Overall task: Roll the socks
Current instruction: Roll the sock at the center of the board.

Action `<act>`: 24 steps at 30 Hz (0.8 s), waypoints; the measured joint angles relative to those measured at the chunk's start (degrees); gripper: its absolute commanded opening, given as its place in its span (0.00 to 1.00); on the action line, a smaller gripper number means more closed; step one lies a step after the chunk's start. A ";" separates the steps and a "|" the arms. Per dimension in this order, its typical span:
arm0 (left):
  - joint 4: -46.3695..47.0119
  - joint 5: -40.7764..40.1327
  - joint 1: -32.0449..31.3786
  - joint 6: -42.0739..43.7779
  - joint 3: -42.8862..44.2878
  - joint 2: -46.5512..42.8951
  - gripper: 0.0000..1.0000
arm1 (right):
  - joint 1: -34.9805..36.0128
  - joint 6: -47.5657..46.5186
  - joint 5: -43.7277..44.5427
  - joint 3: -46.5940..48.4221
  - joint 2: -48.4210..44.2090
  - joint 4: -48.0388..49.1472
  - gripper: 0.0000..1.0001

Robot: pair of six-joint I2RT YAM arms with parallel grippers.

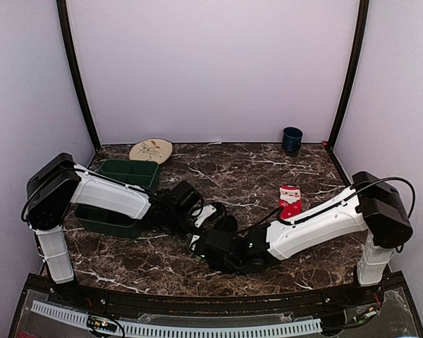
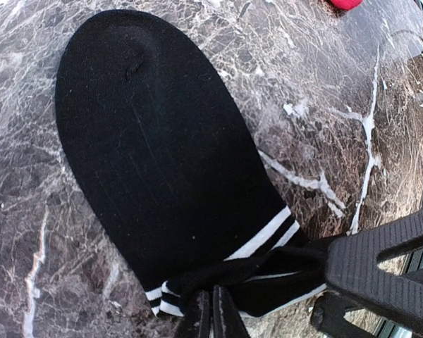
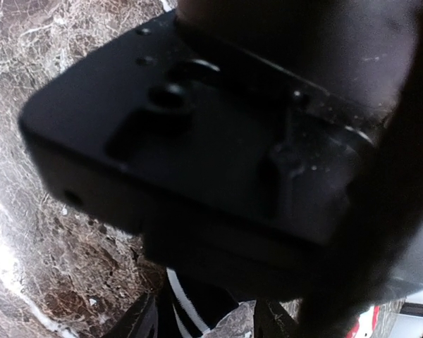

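The black sock lies flat on the marble table, toe at the back right, white-striped cuff nearest me. My left gripper is shut on a folded-up bunch of the cuff. My right gripper is open, its fingers straddling the cuff's right end; the striped cuff shows between them. The left gripper's body blocks most of the right wrist view. In the top view both grippers, left and right, meet at the table's middle front and hide the black sock. The red sock lies apart to the right.
A green compartment tray stands under the left arm at the left. A round tan plate lies at the back left, and a dark blue cup stands at the back right. Walls close in the table.
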 measured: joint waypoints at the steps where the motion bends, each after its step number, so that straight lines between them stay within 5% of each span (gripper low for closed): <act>1: -0.02 0.02 0.00 -0.02 0.02 0.00 0.07 | -0.07 -0.13 -0.20 0.17 0.09 -0.26 0.48; 12: -0.13 0.13 0.07 0.02 0.04 0.02 0.07 | -1.60 -1.16 -2.25 0.81 2.25 -1.46 0.42; 24: -0.17 0.46 0.22 0.24 0.04 0.02 0.07 | -2.45 -1.66 -4.00 2.95 2.60 -2.49 0.19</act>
